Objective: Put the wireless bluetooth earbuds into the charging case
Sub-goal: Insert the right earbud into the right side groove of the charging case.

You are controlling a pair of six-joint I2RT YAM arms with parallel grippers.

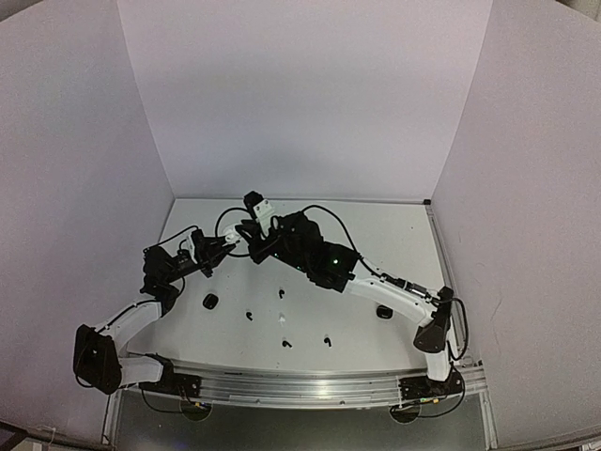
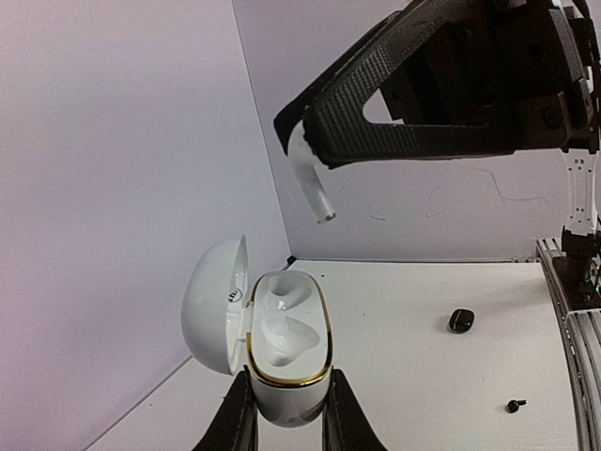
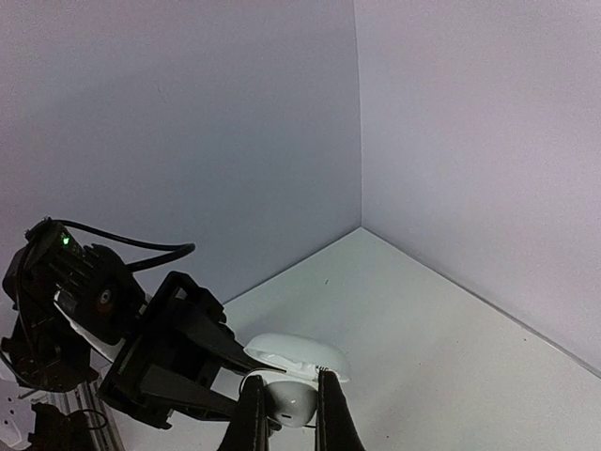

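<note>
Seen from my left wrist, the left gripper [image 2: 287, 387] is clamped on the base of the white, gold-rimmed charging case [image 2: 286, 349]. Its lid [image 2: 214, 305] is swung open toward 9 o'clock and both wells face up. At 12 o'clock above it, apart from the rim, the right gripper [image 3: 288, 387] pinches a white earbud [image 2: 310, 178] with its stem pointing down. Only the right wrist view shows the bud's rounded head squeezed between the two fingers [image 3: 252, 413], with the open case just beyond. Only the overhead view shows the whole table [image 1: 404, 235]. Nearest the arm bases lie black buds [image 1: 286, 344] [image 1: 327, 340] [image 1: 249, 315] and one tiny white bud [image 1: 282, 319] [image 1: 281, 294]. A black case [image 1: 210, 302] sits at 7 o'clock of the meeting grippers and a second black case [image 1: 384, 311] at 4 o'clock. The left wall [image 1: 75, 188] stands near at 9 o'clock. The widest stretch of tabletop runs at 2 o'clock toward the back wall [image 1: 300, 94] and right wall [image 1: 526, 207].
</note>
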